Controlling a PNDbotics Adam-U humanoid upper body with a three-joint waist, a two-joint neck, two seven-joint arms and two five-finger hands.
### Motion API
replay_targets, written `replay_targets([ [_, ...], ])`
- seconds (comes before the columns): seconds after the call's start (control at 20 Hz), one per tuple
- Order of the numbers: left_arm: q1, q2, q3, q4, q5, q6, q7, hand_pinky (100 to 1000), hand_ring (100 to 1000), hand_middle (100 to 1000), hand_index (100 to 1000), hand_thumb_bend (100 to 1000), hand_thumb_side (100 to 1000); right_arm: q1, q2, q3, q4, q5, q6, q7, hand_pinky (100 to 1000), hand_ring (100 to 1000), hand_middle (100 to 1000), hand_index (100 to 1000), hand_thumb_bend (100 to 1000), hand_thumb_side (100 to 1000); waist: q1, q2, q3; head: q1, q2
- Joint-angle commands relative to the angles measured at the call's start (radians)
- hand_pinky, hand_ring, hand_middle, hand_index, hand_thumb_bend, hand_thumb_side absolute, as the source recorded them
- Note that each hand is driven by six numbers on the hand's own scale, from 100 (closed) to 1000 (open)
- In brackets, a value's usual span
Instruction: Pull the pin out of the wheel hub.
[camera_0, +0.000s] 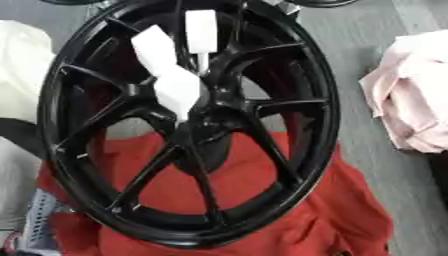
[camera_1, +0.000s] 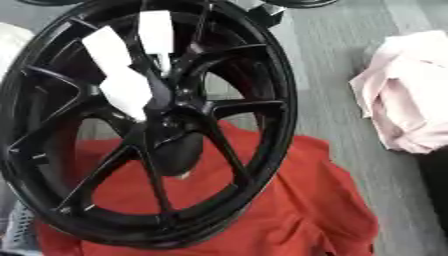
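1. Left eye view: a glossy black multi-spoke alloy wheel hub (camera_0: 188, 125) fills most of the frame, lying tilted on a crumpled red cloth (camera_0: 332, 210) spread over a grey table (camera_0: 350, 55).
2. Three white, blocky pieces (camera_0: 175, 90) sit over the upper spokes near the centre; one upright piece (camera_0: 200, 31) ends in a thin pale stem that runs down toward the hub's middle. I judge that this stem may be the pin, but I cannot tell for sure.
3. A bundled pale pink cloth (camera_0: 411, 100) lies well apart to the right, and a white fabric mass (camera_0: 22, 65) shows at the left edge.
4. Neither robot hand is visible here, so the state of the fingers cannot be told.
5. Right eye view: the same wheel sits further left, with the white pieces above the dark centre bore (camera_1: 171, 145). No hand shows here either.
6. Handling, as a judgement: the wheel looks heavy and rigid, and the soft cloth under it should keep it from sliding. The pin looks small, stiff and smooth; take it at its exposed upper end and pull straight along its axis, since a sideways tug could bind it.
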Motion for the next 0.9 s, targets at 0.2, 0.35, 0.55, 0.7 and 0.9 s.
replay_targets([
  [0.2,-0.002,0.016,0.014,-0.018,-0.003,-0.002,0.004,796,735,692,871,112,864,0.05,0.014,-0.048,0.087,0.078,0.051,-0.034,820,790,672,736,256,116,-0.001,-0.024,-0.005,0.006,-0.012],
  [0.35,-0.002,0.016,0.014,-0.018,-0.003,-0.002,0.003,796,736,693,871,112,864,0.062,0.022,-0.054,0.128,0.096,0.06,-0.002,858,889,823,827,327,210,-0.001,-0.024,-0.005,0.005,-0.012],
  [0.55,-0.002,0.015,0.014,-0.017,-0.002,0.0,0.0,796,737,693,871,112,865,0.062,0.029,-0.068,0.151,0.104,0.044,0.026,871,922,856,845,344,274,0.0,-0.023,-0.005,0.003,-0.01],
  [0.7,-0.002,0.015,0.014,-0.017,-0.001,0.0,0.0,796,737,694,871,112,865,0.061,0.031,-0.072,0.156,0.105,0.037,0.032,870,921,852,843,340,259,-0.001,-0.023,-0.005,0.0,-0.008],
  [0.9,-0.003,0.016,0.013,-0.018,-0.001,0.0,-0.001,797,738,694,871,112,864,0.052,0.034,-0.076,0.145,0.095,0.027,0.022,854,885,814,821,299,248,-0.001,-0.023,-0.004,-0.002,-0.008],
])
